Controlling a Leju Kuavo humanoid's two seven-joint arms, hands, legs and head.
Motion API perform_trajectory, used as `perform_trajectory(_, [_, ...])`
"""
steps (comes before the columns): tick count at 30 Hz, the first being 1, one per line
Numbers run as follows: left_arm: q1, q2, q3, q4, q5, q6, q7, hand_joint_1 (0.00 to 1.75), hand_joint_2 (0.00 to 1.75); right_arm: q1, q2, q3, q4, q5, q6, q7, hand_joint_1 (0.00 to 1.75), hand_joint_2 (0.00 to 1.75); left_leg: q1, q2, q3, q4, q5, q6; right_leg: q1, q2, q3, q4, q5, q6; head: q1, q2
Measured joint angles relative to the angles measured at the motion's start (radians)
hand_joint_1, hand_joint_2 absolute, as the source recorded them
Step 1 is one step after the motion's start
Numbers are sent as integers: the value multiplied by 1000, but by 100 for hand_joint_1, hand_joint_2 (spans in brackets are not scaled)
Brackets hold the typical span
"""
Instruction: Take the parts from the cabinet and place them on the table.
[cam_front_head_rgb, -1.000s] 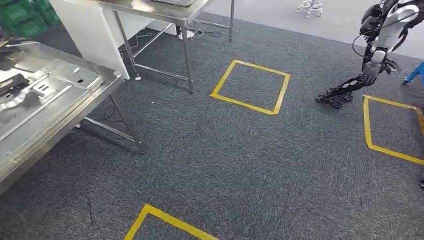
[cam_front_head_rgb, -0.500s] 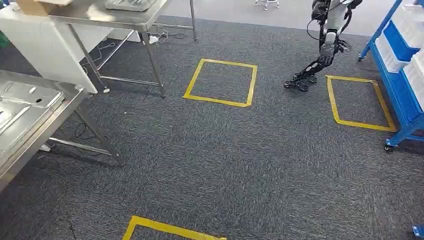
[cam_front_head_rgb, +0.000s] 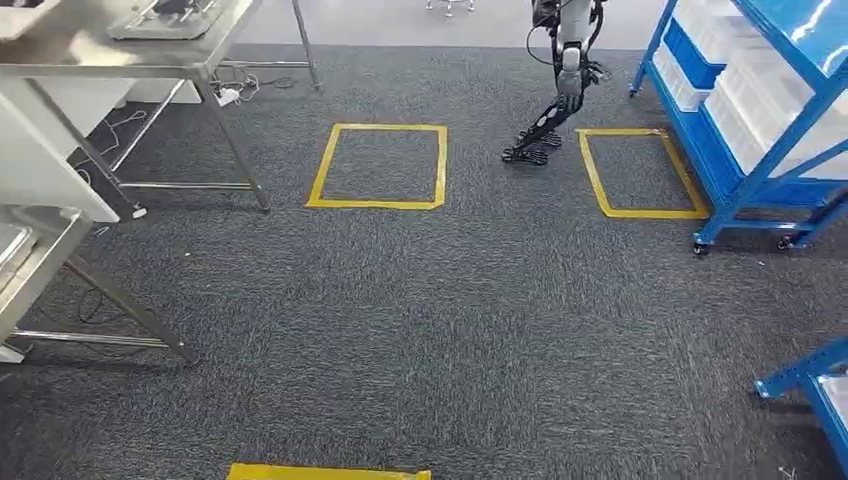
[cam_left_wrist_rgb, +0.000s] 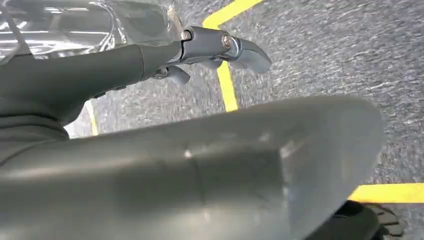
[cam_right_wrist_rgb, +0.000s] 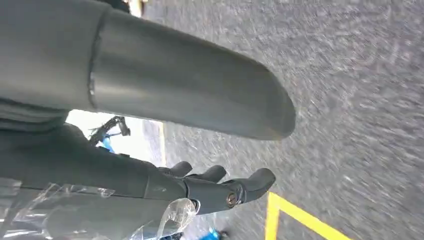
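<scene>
Dark grey carpet (cam_front_head_rgb: 480, 330) with yellow taped squares (cam_front_head_rgb: 380, 165); blue shelving cabinet (cam_front_head_rgb: 745, 120) holding white bins ahead on your right. Left hand (cam_left_wrist_rgb: 150, 165) and right hand (cam_right_wrist_rgb: 165, 95) both hang extended, holding nothing. You're at the approach step; next, close on the cabinet and reach for parts.

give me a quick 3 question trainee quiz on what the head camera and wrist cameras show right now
1. True or false: the blue shelving rack with white bins stands on the right of the head view.
2. How many complete yellow tape squares lie on the grey carpet ahead? A) one B) two C) four
3. Fill in: the other humanoid robot stands between the two squares, near the ____ one's corner.

Key: 1 true. 2 B. 3 right. The left robot hand and right robot hand hang over carpet, fingers apart, holding nothing.
</scene>
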Motion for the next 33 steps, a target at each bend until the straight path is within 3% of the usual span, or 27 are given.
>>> perform_trajectory(1, [-2, -3, 0, 0, 0, 0, 0, 0, 0, 1, -2, 0, 0, 0, 0, 5, 0, 0, 9, 13, 2, -13, 11, 11, 5, 5, -5, 2, 1, 7, 0, 0])
perform_trajectory(2, [-5, -3, 0, 0, 0, 0, 0, 0, 0, 1, -3, 0, 0, 0, 0, 11, 0, 0, 10, 27, 4, -19, 18, 16, 3, -53, -15, 25, -16, 2, 0, 0])
perform_trajectory(3, [-5, -3, 0, 0, 0, 0, -1, 0, 0, -1, -1, 1, 0, 0, 1, 15, 0, 0, 10, 40, 3, -20, 18, 23, 5, -99, -41, 82, -59, 7, 2, 0])
perform_trajectory(5, [0, -3, 0, 0, -1, -1, 5, 0, 0, -3, 0, 3, 0, -2, 1, 19, 0, 0, 7, 71, 1, -19, 17, 24, 1, -124, -120, 252, -144, 17, 3, 0])
perform_trajectory(6, [2, -3, 0, 0, -5, -3, 13, 0, 0, -3, 1, 5, 0, -5, 1, 19, 0, 0, 6, 86, -1, -19, 17, 24, -1, -125, -153, 326, -169, 23, 3, 0])
perform_trajectory(7, [2, -3, 0, 0, -9, -5, 19, 0, 0, -3, 1, 6, 0, -6, 0, 16, 0, 0, 6, 99, -2, -19, 17, 24, -5, -127, -163, 350, -168, 27, 3, 0])
perform_trajectory(8, [1, -3, 0, 0, -14, -6, 27, 0, 0, -2, 1, 7, 0, -6, -1, 9, 0, 0, 7, 112, -2, -18, 16, 23, -8, -131, -142, 316, -143, 31, 3, 0])
perform_trajectory(10, [-1, -3, -1, 0, -19, -6, 36, 0, 0, 0, -1, 8, 0, -9, -3, -9, 0, 0, 13, 132, 3, -15, 11, 14, -14, -156, -35, 136, -65, 39, 3, 0])
perform_trajectory(11, [-2, -3, -1, 0, -19, -6, 39, 0, 0, 0, -1, 8, 0, -10, -3, -13, 0, 0, 11, 140, 7, -10, 5, 5, -17, -198, 21, 42, -37, 43, 3, 0])
perform_trajectory(12, [-2, -2, -1, 0, -19, -6, 39, 0, 0, -3, 2, 9, 0, -10, -3, -18, 0, 0, 4, 148, 5, -2, -4, -5, -9, -218, 32, 15, -44, 37, 4, 0])
perform_trajectory(13, [-2, -2, -2, 0, -19, -6, 39, 0, 0, -3, 2, 9, 0, -11, -3, -20, 0, 0, 5, 157, 6, -2, -6, -11, -11, -200, 27, 16, -39, 21, 2, 0])
perform_trajectory(16, [-8, -3, -2, 0, -18, -6, 34, 0, 0, 1, 2, 11, 0, -12, -3, -23, 0, 0, 13, 186, 11, -1, -9, -27, -2, -167, 17, 18, -37, -1, 1, 0])
perform_trajectory(17, [-10, -3, -2, 0, -18, -6, 32, 0, 0, 0, 2, 11, 0, -12, -3, -24, 0, 0, 20, 156, 10, 13, -22, -35, -7, -159, 17, 16, -34, -7, 1, 0])
perform_trajectory(18, [-9, -3, -2, 0, -18, -4, 29, 0, 0, -1, 2, 13, 0, -12, -3, -26, 0, 0, 20, 112, -13, 64, -62, -37, -7, -150, 16, 16, -32, -12, 0, 0])
perform_trajectory(19, [-6, -3, -2, 0, -16, -3, 27, 0, 0, -4, 2, 16, 0, -12, -3, -26, 0, 0, 20, 90, -51, 150, -110, -38, -6, -143, 14, 16, -31, -17, 0, 0])
perform_trajectory(20, [-3, -3, -2, 0, -15, -3, 25, 0, 0, -5, 2, 17, 0, -12, -3, -26, 0, 0, 20, 79, -97, 247, -152, -38, -3, -130, 12, 17, -29, -20, 0, 0])
perform_trajectory(21, [-1, -3, -2, 0, -15, -3, 24, 0, 0, -5, 2, 18, 0, -12, -3, -26, 0, 0, 20, 75, -134, 323, -177, -37, 0, -117, 10, 17, -28, -22, 0, 0])
perform_trajectory(22, [1, -3, -2, 0, -15, -2, 22, 0, 0, -5, 2, 18, 0, -12, -3, -26, 0, 0, 19, 73, -155, 359, -177, -35, 2, -103, 9, 17, -28, -22, 0, 0])
perform_trajectory(23, [2, -3, -2, 0, -14, -2, 21, 0, 0, -4, 2, 19, 0, -12, -3, -25, 0, 0, 19, 71, -150, 341, -154, -30, 4, -89, 9, 17, -27, -23, 0, 0])
perform_trajectory(25, [1, -3, -2, 0, -11, 0, 18, 0, 0, -4, 2, 21, 0, -15, -3, -23, 0, 0, 14, 58, -80, 178, -57, -15, 5, -60, 12, 17, -25, -22, 0, 0])
perform_trajectory(26, [0, -3, -2, 0, -10, 0, 18, 0, 0, -5, 2, 22, 0, -16, -3, -22, 0, 0, 11, 21, -35, 78, -9, -6, 3, -48, 13, 17, -24, -20, 0, 0])
perform_trajectory(27, [0, -2, -2, 1, -7, 0, 18, 0, 0, -5, 3, 23, 0, -15, -3, -23, 0, 0, 10, -29, -17, 23, -2, 2, 4, -39, 11, 18, -22, -17, 0, 0])
perform_trajectory(29, [0, -2, -2, 2, -6, 0, 19, 0, 0, -7, 3, 24, 0, -16, -5, -27, 0, 0, 5, -9, -17, 17, 0, -1, 3, -15, 2, 19, -17, -7, 0, 0])
perform_trajectory(31, [2, -3, -2, 2, -3, 0, 19, 0, 0, 2, 3, 24, 0, -17, -5, -28, 0, 0, 1, 13, -14, 12, 3, 2, 0, 7, -4, 14, -11, 6, 0, 0])
perform_trajectory(32, [-2, -3, -2, 2, -1, 0, 19, 0, 0, 3, -3, 25, 0, -17, -5, -28, 0, 0, 11, 28, -14, -1, 15, 12, 0, -20, -7, 25, -16, 6, 0, 0])
perform_trajectory(33, [-5, -4, -2, 2, -1, 0, 19, 0, 0, 4, -5, 26, 0, -17, -5, -27, 0, 0, 8, 36, -13, -2, 17, 15, 5, -88, -15, 43, -33, 6, 1, 0])
